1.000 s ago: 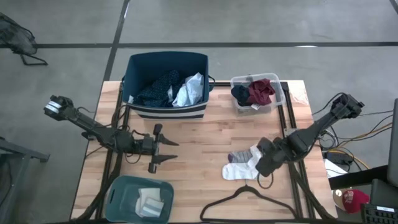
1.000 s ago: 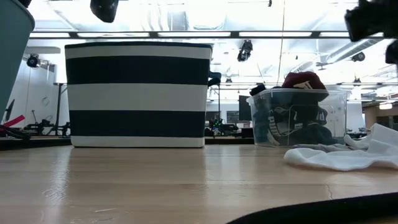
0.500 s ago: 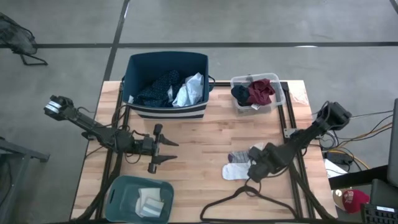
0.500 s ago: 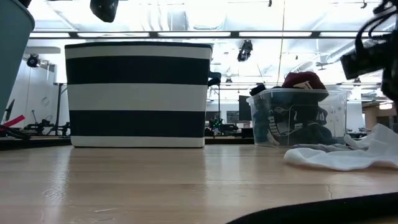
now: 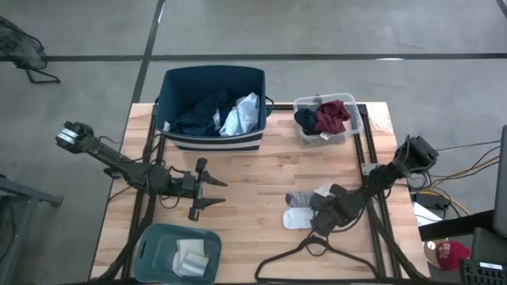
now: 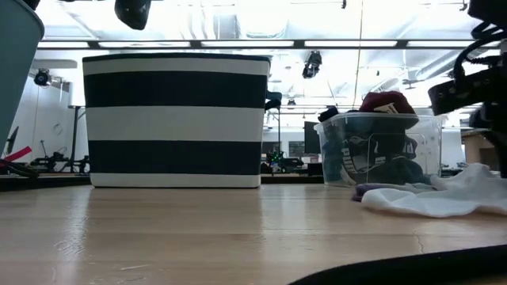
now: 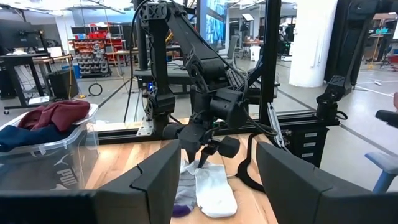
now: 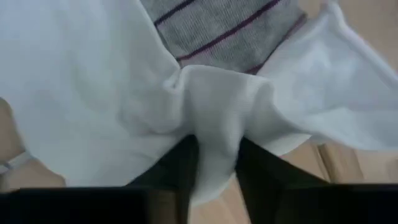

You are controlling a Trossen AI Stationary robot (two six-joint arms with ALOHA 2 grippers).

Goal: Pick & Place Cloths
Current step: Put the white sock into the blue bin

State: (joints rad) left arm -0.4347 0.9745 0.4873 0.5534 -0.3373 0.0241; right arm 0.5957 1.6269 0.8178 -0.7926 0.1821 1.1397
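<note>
White socks (image 5: pixel 296 218) and a grey purple-striped sock (image 5: pixel 298 199) lie in a heap on the table's right half, in front of the clear tub. My right gripper (image 5: pixel 317 219) is down on this heap, closing on white fabric (image 8: pixel 214 124). The left wrist view shows it (image 7: pixel 202 154) on the sock (image 7: pixel 214 190) from across the table. My left gripper (image 5: pixel 207 190) hovers open at mid-table, pointing right and touching nothing. Navy patterned and pale blue-grey pieces fill the navy tub (image 5: pixel 170 79). Maroon and dark pieces sit in the clear tub (image 5: pixel 354 127). My right gripper is closing its two fingers around a raised fold of a white sock (image 8: pixel 214 134). It comes from above, slanting down from the table's right side. The fabric bunches up between the fingers, while the rest of the sock (image 6: pixel 432 198) lies slack on the table.
A thin black hanger (image 5: pixel 317 257) lies at the near edge just in front of the socks. A teal tub (image 5: pixel 150 237) with folded pale pieces stands near left. The striped navy tub (image 6: pixel 174 119) and clear tub (image 6: pixel 380 150) stand along the far edge. Bare wood lies between the arms.
My right gripper has moved toward the table's left and near edge and has come down onto the sock heap. The socks lie about where they were; in the low view a purple toe now shows.
</note>
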